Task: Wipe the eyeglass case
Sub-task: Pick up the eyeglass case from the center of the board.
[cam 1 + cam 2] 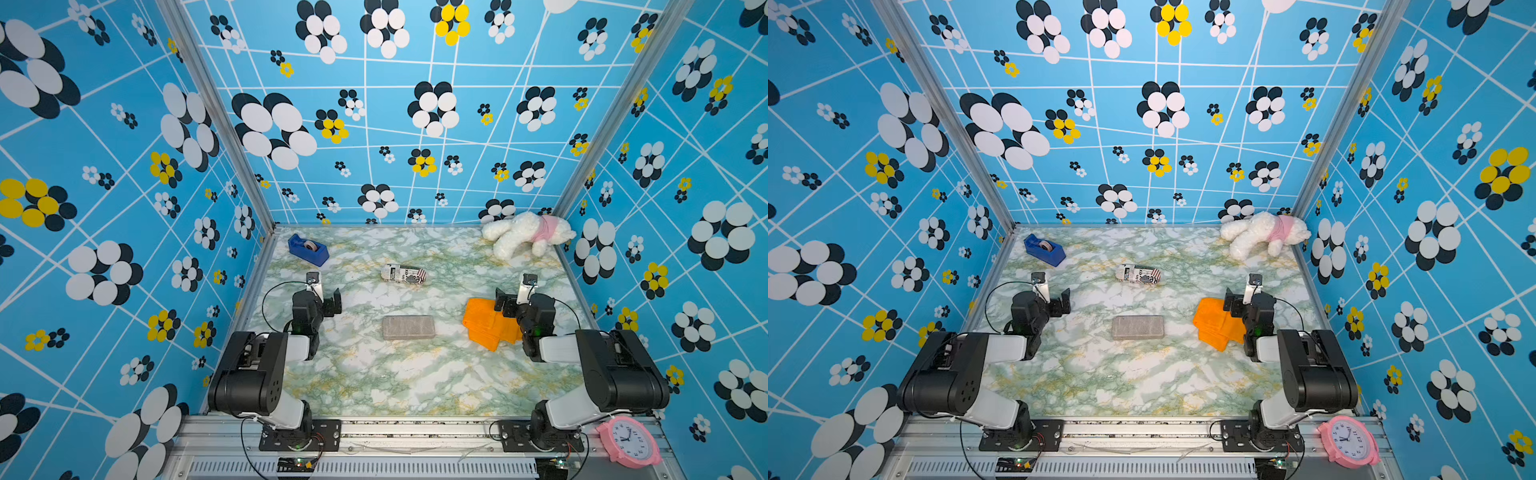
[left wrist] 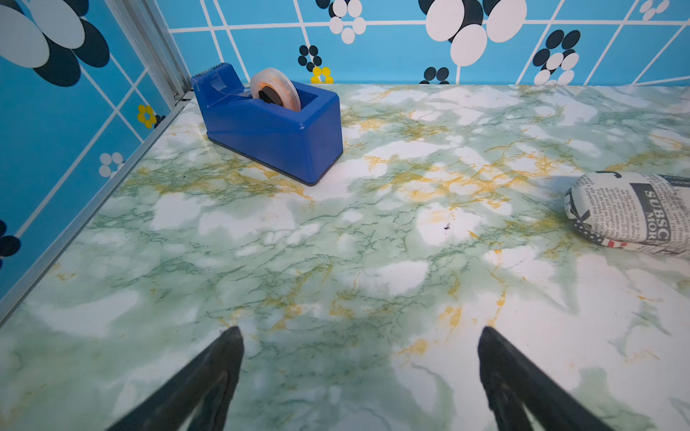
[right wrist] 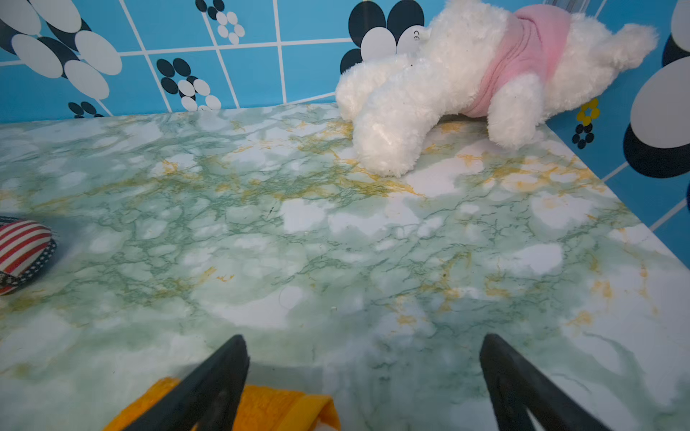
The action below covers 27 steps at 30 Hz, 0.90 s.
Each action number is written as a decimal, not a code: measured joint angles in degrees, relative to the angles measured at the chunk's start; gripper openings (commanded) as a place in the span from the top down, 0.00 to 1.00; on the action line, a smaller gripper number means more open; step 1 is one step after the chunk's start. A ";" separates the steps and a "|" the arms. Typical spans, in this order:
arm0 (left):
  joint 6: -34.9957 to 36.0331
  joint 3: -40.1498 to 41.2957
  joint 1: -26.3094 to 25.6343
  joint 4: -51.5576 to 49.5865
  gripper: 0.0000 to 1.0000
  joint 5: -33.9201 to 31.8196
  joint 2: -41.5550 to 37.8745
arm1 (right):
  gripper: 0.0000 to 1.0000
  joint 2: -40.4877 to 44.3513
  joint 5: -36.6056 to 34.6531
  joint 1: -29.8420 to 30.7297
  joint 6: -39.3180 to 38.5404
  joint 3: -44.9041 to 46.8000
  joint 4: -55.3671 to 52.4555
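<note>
Your left hand (image 2: 359, 336) stood spread wide and gripped nothing, with only the marbled tabletop (image 2: 336, 242) between its fingers. Your right hand (image 3: 364, 339) was just as wide and also gripped nothing. One of its fingers (image 3: 209, 392) overlapped the near edge of the orange cloth (image 3: 283, 406) in the right wrist view; you could not tell whether they touched.

In both top views the cloth (image 1: 484, 328) lay folded and partly under that hand (image 1: 505, 305). The grey eyeglass case (image 1: 408, 327) lay flat at mid-tabletop between your two arms. It was near the cloth but apart from it, and clear of both hands.

Farther back, a newsprint-patterned case (image 1: 404, 274) lay on its side. A blue tape dispenser (image 2: 272, 127) sat in the far corner on the left arm's side. A white plush dog (image 3: 466, 82) in a pink top lay against the far wall on the right arm's side. A pink clock (image 1: 629, 442) rested on the front rail beside the right arm's base.
</note>
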State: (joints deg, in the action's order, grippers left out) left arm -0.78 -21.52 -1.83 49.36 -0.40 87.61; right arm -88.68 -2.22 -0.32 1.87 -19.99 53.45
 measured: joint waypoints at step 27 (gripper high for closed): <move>0.00 0.00 0.37 0.00 0.01 0.07 0.00 | 0.00 -0.02 -0.66 -0.26 0.26 -0.61 -0.04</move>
State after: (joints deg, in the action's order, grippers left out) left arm -0.78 -21.52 -1.45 49.36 -0.34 87.61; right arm -88.71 -2.87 -0.58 2.13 -20.60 53.41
